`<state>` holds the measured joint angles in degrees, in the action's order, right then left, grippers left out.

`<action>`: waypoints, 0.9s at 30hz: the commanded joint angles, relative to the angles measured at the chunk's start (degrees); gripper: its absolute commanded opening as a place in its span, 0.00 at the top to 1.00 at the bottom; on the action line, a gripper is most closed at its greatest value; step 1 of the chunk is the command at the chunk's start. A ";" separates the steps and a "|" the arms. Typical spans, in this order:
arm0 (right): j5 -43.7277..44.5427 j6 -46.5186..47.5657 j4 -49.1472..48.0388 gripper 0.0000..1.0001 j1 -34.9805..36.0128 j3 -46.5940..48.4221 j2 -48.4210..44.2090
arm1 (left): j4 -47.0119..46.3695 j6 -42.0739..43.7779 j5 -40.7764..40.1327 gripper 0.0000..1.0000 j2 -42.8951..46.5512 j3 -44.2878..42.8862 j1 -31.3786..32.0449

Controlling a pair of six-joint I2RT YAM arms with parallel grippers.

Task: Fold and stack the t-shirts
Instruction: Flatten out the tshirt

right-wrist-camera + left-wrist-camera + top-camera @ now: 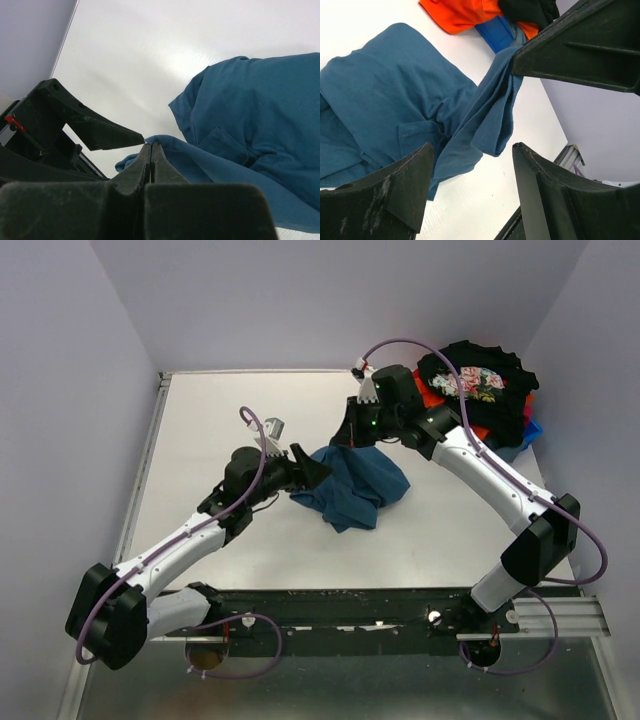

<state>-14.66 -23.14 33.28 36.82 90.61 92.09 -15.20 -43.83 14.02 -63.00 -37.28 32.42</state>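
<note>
The teal-blue t-shirt [352,490] lies crumpled mid-table. My right gripper [353,437] is shut on one of its edges [172,142] and holds a fold of it up off the table. That raised fold [492,115] hangs just beyond my left gripper [472,150], whose jaws stand open with nothing clamped. In the top view the left gripper [312,466] sits at the shirt's left side, close under the right one. The left gripper's finger [102,131] shows beside the right fingertips. A black floral t-shirt [478,380] tops a pile over an orange-red t-shirt [436,402] in a bright blue bin.
The pile of t-shirts sits in the back right corner against the wall. White table [220,430] spreads to the left and in front of the teal shirt. A metal rail [400,618] runs along the near edge by the arm bases.
</note>
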 commanded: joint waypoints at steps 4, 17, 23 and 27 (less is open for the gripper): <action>-1.61 -0.33 0.56 0.99 0.45 1.50 0.98 | -1.94 2.52 1.01 0.32 -2.65 -4.03 1.32; 1.90 -1.47 -3.38 0.39 0.45 -5.34 -4.45 | -3.88 3.58 0.58 1.00 0.94 -4.55 2.12; 8.76 -0.51 -5.67 0.39 -0.69 -16.32 -14.82 | 3.77 1.92 1.79 1.00 0.08 -11.84 -4.54; 6.68 0.80 -11.28 0.43 -0.69 -27.91 -22.20 | 6.32 -1.42 2.33 1.00 -0.54 -15.80 -12.46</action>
<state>-8.49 -23.97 27.99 36.62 71.24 75.44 -12.14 -41.93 15.70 -63.05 -48.66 26.89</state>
